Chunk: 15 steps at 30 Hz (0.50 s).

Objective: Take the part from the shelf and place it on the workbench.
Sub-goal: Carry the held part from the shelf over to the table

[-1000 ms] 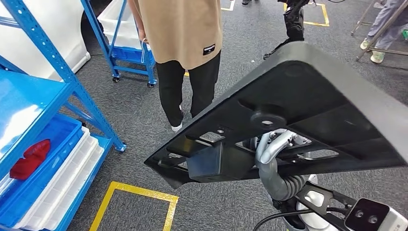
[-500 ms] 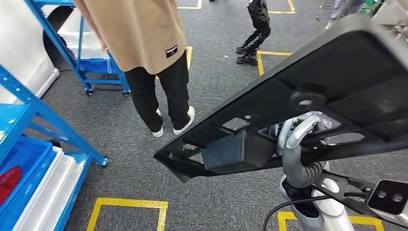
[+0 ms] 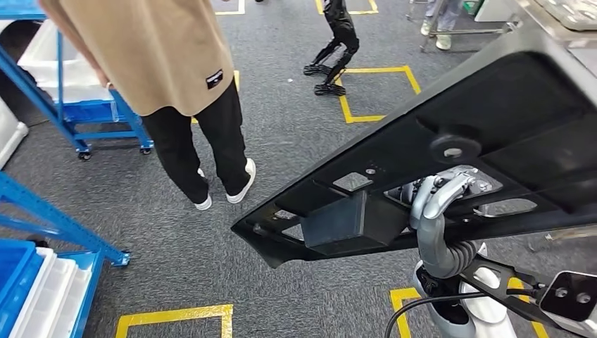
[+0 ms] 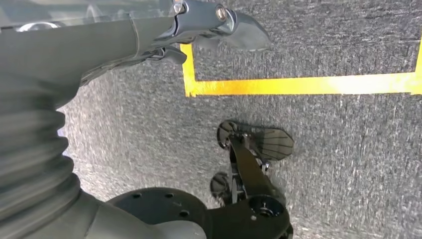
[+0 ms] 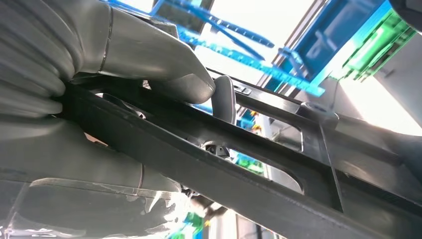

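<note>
The part (image 3: 493, 134) is a large black moulded panel with cut-outs and ribs, held tilted in front of me across the right half of the head view. My right hand (image 3: 440, 197) grips it from below, fingers hooked through one of its openings. In the right wrist view the thumb and fingers of my right hand (image 5: 129, 64) clamp one of the part's (image 5: 259, 186) black bars. My left hand (image 4: 209, 25) hangs over the carpet and holds nothing. A grey metal surface (image 3: 556, 24) shows at the upper right corner, behind the part.
A person in a tan top and black trousers (image 3: 176, 84) stands close ahead on the left. The blue shelf frame (image 3: 49, 218) and white trays (image 3: 49, 303) sit at the lower left, a blue cart (image 3: 91, 113) behind. Yellow floor tape (image 3: 376, 95) marks the carpet.
The whole view has swung to the right: the shelf and the person slid towards the left edge and a metal surface came in at the upper right. The part stays in my right hand.
</note>
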Available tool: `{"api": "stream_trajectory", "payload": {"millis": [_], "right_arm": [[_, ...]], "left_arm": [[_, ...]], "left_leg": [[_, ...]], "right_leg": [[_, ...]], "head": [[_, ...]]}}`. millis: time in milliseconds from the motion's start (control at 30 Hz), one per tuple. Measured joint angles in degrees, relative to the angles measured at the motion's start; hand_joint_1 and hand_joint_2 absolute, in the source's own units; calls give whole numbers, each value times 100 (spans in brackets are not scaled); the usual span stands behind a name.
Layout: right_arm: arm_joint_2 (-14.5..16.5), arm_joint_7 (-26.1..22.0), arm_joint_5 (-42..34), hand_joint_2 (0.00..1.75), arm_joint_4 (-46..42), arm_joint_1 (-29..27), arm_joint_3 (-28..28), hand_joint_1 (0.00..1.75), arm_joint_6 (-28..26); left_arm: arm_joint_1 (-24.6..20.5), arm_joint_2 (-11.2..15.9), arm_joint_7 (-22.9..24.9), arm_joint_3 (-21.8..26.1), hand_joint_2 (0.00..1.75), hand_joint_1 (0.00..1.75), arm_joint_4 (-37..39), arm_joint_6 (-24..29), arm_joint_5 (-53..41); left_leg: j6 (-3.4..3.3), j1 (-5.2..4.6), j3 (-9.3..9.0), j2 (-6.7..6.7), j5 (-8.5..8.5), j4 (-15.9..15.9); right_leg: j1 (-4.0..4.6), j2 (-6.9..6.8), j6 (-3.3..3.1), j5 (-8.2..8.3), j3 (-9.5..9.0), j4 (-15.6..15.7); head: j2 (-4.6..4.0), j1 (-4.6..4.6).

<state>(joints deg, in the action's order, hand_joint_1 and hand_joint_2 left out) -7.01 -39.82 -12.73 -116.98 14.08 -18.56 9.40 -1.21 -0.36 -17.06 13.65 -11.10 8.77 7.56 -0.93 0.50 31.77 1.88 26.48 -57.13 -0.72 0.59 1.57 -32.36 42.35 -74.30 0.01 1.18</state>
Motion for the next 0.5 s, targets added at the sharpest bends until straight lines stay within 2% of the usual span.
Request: {"api": "stream_trajectory", "payload": {"millis": [33,67,133,167,200,267,300,367,400,433,467,500], "right_arm": [[-10,1,-3,175,-6,-43,30,175,20],[-21,1,-7,175,-18,-82,69,175,51],[-36,1,-20,175,-57,-143,161,175,126],[-38,0,-27,175,-80,-169,203,175,162],[-39,-1,-32,175,-99,-196,242,175,191],[-41,0,-31,175,-138,-262,307,175,239],[-42,0,-22,175,-162,-296,337,175,267],[-34,-2,-1,175,-212,-346,373,175,316],[-29,-2,11,175,-231,-374,380,175,339],[-23,-3,25,175,-245,-409,385,175,362],[-19,-2,43,175,-257,-456,388,175,384],[-13,-1,66,175,-272,-503,392,175,403]], "left_arm": [[1,21,5,29,175,0,0,44,27],[0,43,15,61,175,0,0,98,58],[6,83,37,130,175,0,0,193,112],[13,106,52,162,175,0,0,227,131],[16,125,62,192,175,0,0,249,146],[14,152,76,237,175,0,-2,280,169],[9,158,79,256,175,0,-3,295,181],[11,160,86,299,175,0,-6,314,198],[18,158,91,318,175,0,-7,316,199],[29,155,93,332,175,0,-7,315,193],[41,152,92,338,175,0,-7,310,180],[51,152,87,339,175,0,-7,303,167]], "left_leg": [[5,-3,-7,64,11,-2],[16,-4,-22,123,25,-3],[59,-20,-58,226,61,-9],[88,-30,-72,268,78,-11],[118,-38,-85,312,94,-12],[180,-38,-114,392,119,-3],[212,-27,-121,349,155,-32],[261,-2,3,115,387,-376],[274,11,160,-28,573,-728],[281,14,356,-99,761,-1139],[288,16,540,-126,885,-1498],[291,16,657,-136,901,-1697]], "right_leg": [[-6,-23,1,117,-58,121],[-6,-78,-6,310,-238,469],[26,-295,-51,608,-659,1287],[52,-368,-83,671,-786,1538],[77,-393,-114,669,-827,1634],[92,-277,-172,674,-827,1646],[81,-223,-200,684,-841,1668],[49,-118,-264,706,-877,1712],[47,-67,-285,708,-885,1718],[51,-7,-302,706,-886,1716],[58,62,-309,704,-888,1713],[63,137,-311,702,-891,1709]], "head": [[1,2],[0,2],[0,0],[-1,-3],[-1,-5],[-1,-8],[-1,-9],[0,-21],[0,-29],[0,-36],[-1,-39],[-1,-40]]}}
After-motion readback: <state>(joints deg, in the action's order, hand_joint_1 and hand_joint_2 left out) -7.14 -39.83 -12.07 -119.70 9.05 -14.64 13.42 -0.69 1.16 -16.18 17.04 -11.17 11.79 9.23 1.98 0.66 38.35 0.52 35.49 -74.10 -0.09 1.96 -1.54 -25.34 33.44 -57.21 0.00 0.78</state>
